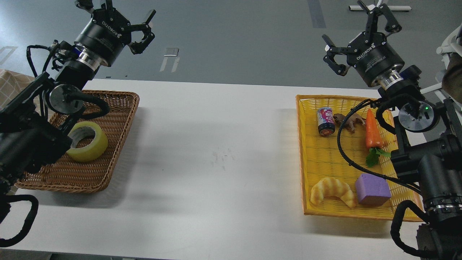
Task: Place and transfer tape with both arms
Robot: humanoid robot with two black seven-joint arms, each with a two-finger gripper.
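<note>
The tape [88,141], a yellowish roll with a grey-white core, lies flat in the brown wicker basket [108,151] at the table's left; my left arm covers its left edge. My left gripper [121,14] is open and empty, raised high beyond the table's far edge, above the basket's far end. My right gripper [355,27] is open and empty, raised above the far end of the yellow tray [306,159] at the right.
The yellow tray holds a small can [326,121], a brown toy animal [349,120], a carrot [372,131], a croissant [331,190] and a purple block [372,189]. A white table [216,162] lies between basket and tray. Checked cloth [9,81] shows at the left edge.
</note>
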